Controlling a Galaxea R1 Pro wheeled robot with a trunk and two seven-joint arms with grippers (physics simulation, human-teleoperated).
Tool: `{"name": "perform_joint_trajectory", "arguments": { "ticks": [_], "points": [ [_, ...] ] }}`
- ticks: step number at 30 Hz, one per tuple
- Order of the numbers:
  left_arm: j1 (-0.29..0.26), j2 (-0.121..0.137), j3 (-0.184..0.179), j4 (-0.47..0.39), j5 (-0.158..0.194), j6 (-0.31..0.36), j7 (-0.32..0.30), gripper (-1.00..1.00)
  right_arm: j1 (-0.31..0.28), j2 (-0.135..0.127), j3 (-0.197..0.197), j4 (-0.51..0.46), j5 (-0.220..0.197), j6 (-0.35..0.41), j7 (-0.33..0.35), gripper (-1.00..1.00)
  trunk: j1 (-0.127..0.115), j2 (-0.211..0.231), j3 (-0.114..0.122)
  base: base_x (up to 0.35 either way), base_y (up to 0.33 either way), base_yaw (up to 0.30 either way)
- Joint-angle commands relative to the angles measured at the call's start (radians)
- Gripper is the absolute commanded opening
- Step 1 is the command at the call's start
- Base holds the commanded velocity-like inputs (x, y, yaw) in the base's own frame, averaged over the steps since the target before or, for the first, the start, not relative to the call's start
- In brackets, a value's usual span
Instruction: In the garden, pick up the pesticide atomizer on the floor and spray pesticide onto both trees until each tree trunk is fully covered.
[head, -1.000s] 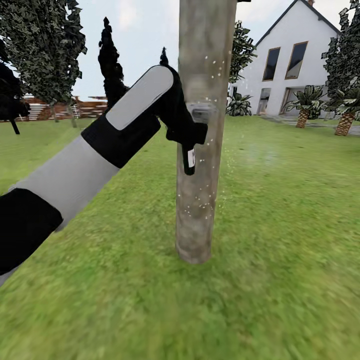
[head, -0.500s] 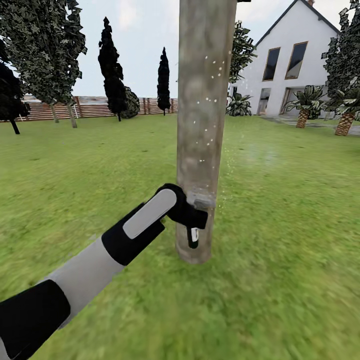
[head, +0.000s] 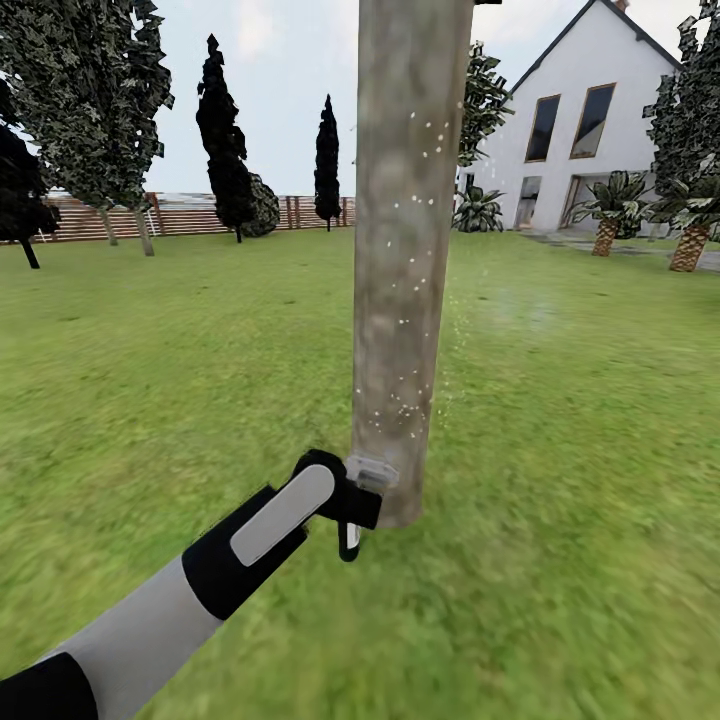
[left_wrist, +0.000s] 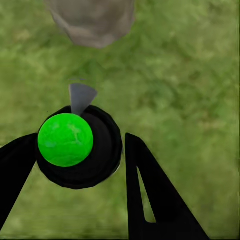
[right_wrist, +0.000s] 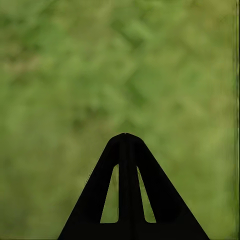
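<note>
The left gripper (head: 352, 512) is gripping the pesticide atomizer (head: 349, 540) low on the lawn (head: 560, 560), its fingers (left_wrist: 150, 200) pinching the black body with the green cap, and the bottle is hanging downward just beside the foot of the tree trunk (head: 405, 250). White specks of pesticide (head: 405, 405) are dotting the upper and middle trunk, while the band nearest the ground is looking almost bare.

Moving rightward, the trunk is standing between the arm and the white house (head: 590, 130), and the low palms (head: 610, 215) are sitting well apart from it. The right gripper (right_wrist: 126, 145) is hanging over grass with its fingers pressed together, holding nothing.

The risk here, as I judge it, is the gripper scraping the trunk or the atomizer knocking the ground, since both are very close; either could twist the bottle out of the pinch. The nozzle may also be aiming past the bark, wasting spray on grass.

The atomizer is the only container here, and its contents are not visible.
</note>
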Motion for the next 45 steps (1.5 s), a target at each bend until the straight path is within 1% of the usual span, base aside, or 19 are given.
{"name": "perform_joint_trajectory", "arguments": {
  "ticks": [1,4,5,6,9,13,16,19,22,25,28,30,31,32,33,35,36,39,45],
  "points": [
    [0.012,0.009,0.001,-0.001,0.007,0.004,0.008,-1.0,0.0,-0.001,-0.005,-0.003,-0.009,0.005,-0.001,-1.0,0.0,0.0,-0.001,0.0,0.0,0.0],
    [0.023,0.044,0.007,-0.001,0.006,0.004,-0.029,-1.0,0.001,-0.003,-0.012,-0.002,-0.009,0.005,0.0,-1.0,0.0,0.0,-0.001,0.0,0.0,0.0],
    [0.025,0.062,0.009,-0.002,0.006,0.003,-0.047,-1.0,0.001,-0.004,-0.015,-0.002,-0.008,0.006,0.001,-1.0,0.0,0.0,-0.001,0.0,0.0,0.0],
    [0.025,0.07,0.009,-0.002,0.006,0.003,-0.055,-1.0,0.001,-0.005,-0.016,-0.003,-0.008,0.006,0.001,-1.0,0.0,0.0,-0.001,0.0,0.0,0.0],
    [0.026,0.086,0.01,-0.002,0.006,0.003,-0.066,-1.0,0.001,-0.007,-0.02,-0.003,-0.008,0.007,0.003,-1.0,0.0,0.0,-0.001,0.0,0.0,0.0],
    [0.027,0.101,0.012,-0.003,0.006,0.004,-0.079,-1.0,0.001,-0.022,-0.022,-0.003,-0.006,0.008,0.009,-1.0,0.0,0.0,-0.001,0.0,0.027,0.0],
    [0.027,0.128,0.012,-0.002,0.006,0.004,-0.128,-1.0,0.001,-0.026,-0.022,-0.002,-0.002,0.009,0.061,-1.0,0.0,0.0,-0.001,0.0,0.215,-0.012],
    [0.027,0.152,0.012,-0.001,0.006,0.004,-0.159,-1.0,0.001,-0.027,-0.022,-0.001,-0.001,0.009,0.087,-1.0,0.0,0.0,-0.001,0.0,0.303,-0.111],
    [0.027,0.161,0.012,0.0,0.006,0.004,-0.167,-1.0,0.001,-0.027,-0.023,-0.001,-0.001,0.009,0.092,-1.0,0.0,0.0,-0.001,0.002,0.326,-0.194],
    [0.027,0.163,0.012,0.001,0.005,0.004,-0.171,-1.0,0.001,-0.027,-0.022,-0.001,0.0,0.009,0.092,-1.0,0.0,0.0,-0.001,0.077,0.328,-0.13],
    [0.027,0.164,0.011,0.005,0.001,0.003,-0.199,-1.0,0.001,-0.027,-0.023,-0.001,0.001,0.009,0.092,-1.0,0.0,0.0,-0.001,0.171,0.305,-0.028],
    [0.027,0.164,0.01,0.005,-0.032,0.004,-0.212,-1.0,0.001,-0.027,-0.023,-0.001,0.001,0.009,0.091,-1.0,0.0,0.0,-0.001,0.205,0.288,-0.047],
    [0.027,0.164,0.01,0.005,-0.06,0.004,-0.237,-1.0,0.001,-0.028,-0.023,-0.001,0.001,0.01,0.091,-1.0,0.0,0.0,-0.001,0.225,0.272,-0.108],
    [0.027,0.164,0.009,0.006,-0.1,0.003,-0.282,-1.0,0.001,-0.034,-0.023,-0.001,0.001,0.01,0.092,-1.0,0.0,0.0,-0.001,0.24,0.256,-0.152],
    [0.027,0.164,0.009,0.007,-0.127,0.003,-0.309,-1.0,0.002,-0.039,-0.023,-0.001,0.001,0.01,0.092,-1.0,0.0,0.0,-0.001,0.245,0.245,-0.149],
    [0.027,0.163,0.009,0.009,-0.18,0.003,-0.348,-1.0,0.003,-0.05,-0.023,-0.001,0.001,0.01,0.092,-1.0,0.0,0.0,-0.001,0.188,0.157,-0.097],
    [0.027,0.163,0.009,0.01,-0.195,0.003,-0.358,-1.0,0.003,-0.052,-0.023,0.0,0.001,0.009,0.092,-1.0,0.0,0.0,-0.001,0.072,0.056,-0.037],
    [0.027,0.161,0.009,0.01,-0.207,0.003,-0.366,-1.0,0.005,-0.053,-0.023,0.002,0.002,0.009,0.092,-1.0,0.0,0.0,-0.001,0.032,0.031,-0.017],
    [0.027,0.161,0.007,0.011,-0.212,0.003,-0.381,-1.0,0.027,-0.054,-0.023,0.002,0.0,0.008,0.097,-1.0,0.0,0.0,-0.001,0.064,0.238,-0.158]
  ]
}}
